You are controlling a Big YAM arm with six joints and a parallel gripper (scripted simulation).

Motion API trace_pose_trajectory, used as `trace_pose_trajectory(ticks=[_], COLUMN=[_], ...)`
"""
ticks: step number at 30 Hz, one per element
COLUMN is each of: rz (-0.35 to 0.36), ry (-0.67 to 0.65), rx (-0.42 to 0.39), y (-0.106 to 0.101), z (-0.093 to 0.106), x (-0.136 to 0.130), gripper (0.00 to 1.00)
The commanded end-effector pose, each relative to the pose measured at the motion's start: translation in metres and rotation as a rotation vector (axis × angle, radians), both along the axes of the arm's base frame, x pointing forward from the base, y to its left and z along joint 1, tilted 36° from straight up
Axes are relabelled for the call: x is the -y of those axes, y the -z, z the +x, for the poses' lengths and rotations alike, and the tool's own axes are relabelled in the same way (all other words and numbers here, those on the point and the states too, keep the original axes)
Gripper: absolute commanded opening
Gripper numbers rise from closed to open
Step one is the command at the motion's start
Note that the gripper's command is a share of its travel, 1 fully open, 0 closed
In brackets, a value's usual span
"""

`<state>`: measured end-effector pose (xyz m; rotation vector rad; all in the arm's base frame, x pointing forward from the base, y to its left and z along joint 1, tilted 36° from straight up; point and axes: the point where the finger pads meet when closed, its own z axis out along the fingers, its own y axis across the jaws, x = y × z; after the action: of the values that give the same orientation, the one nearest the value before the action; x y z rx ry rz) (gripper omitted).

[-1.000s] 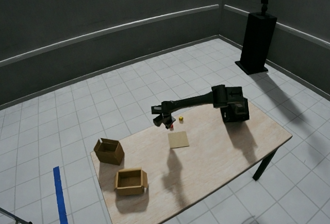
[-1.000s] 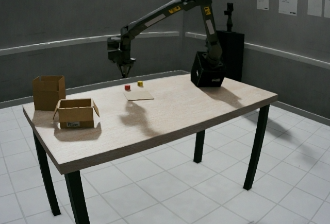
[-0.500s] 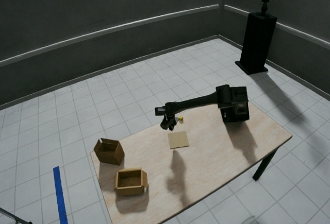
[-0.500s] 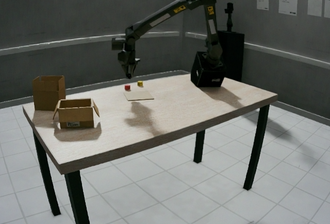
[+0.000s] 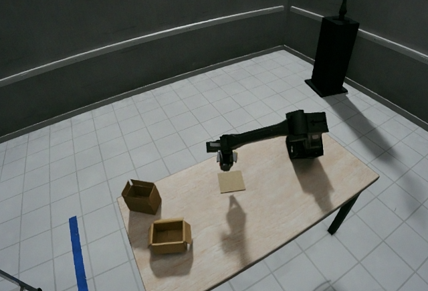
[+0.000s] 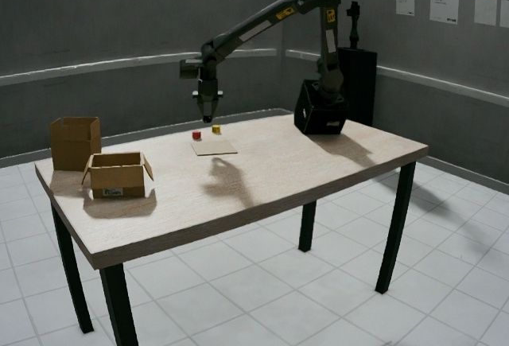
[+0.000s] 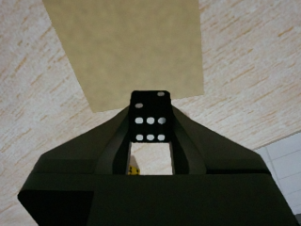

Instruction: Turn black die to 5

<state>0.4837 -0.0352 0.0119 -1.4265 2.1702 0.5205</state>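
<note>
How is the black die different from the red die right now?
The black die is up in the air, pinched in the gripper; the red die sits on the table, beside the mat. One is black with white dots, the other red. Neither is on the mat yet.

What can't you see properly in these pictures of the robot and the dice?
- Black die: the wrist view shows one face with six dots and part of another; the gripper fingers cover its sides. In the exterior view it is too small to read.
- Red die and yellow die: too small in the exterior view to count dots.
- In the top view, the arm hides both dice.
- Boxes: their insides are partly hidden by walls.
</note>
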Motion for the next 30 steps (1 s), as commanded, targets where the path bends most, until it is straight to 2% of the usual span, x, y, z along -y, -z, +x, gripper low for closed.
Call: trace_pose_trajectory(ticks=[1, 5, 10, 16, 18, 20, 21, 24, 27, 30], rz=[-0.038, -0.060, -0.081, -0.086, -0.084, -0.110, -0.128, -0.269, -0.492, -0.715], ry=[-0.081, -0.211, -0.264, -0.286, -0.289, -0.299, -0.283, -0.285, -0.269, -0.240], rx=[0.120, 0.187, 0.239, 0.254, 0.243, 0.238, 0.210, 0.138, 0.071, 0.014], y=[-0.014, -0.015, -0.017, -0.018, -0.013, -0.016, -0.013, -0.005, -0.005, -0.009], z=[0.004, -0.002, -0.004, -0.004, -0.005, -0.005, -0.006, -0.009, -0.005, -0.009], x=[0.013, -0.008, -0.004, -0.007, -0.008, -0.013, -0.014, -0.016, -0.015, -0.014], gripper=[0.20, 0.20, 0.20, 0.20, 0.20, 0.20, 0.20, 0.20, 0.20, 0.20])
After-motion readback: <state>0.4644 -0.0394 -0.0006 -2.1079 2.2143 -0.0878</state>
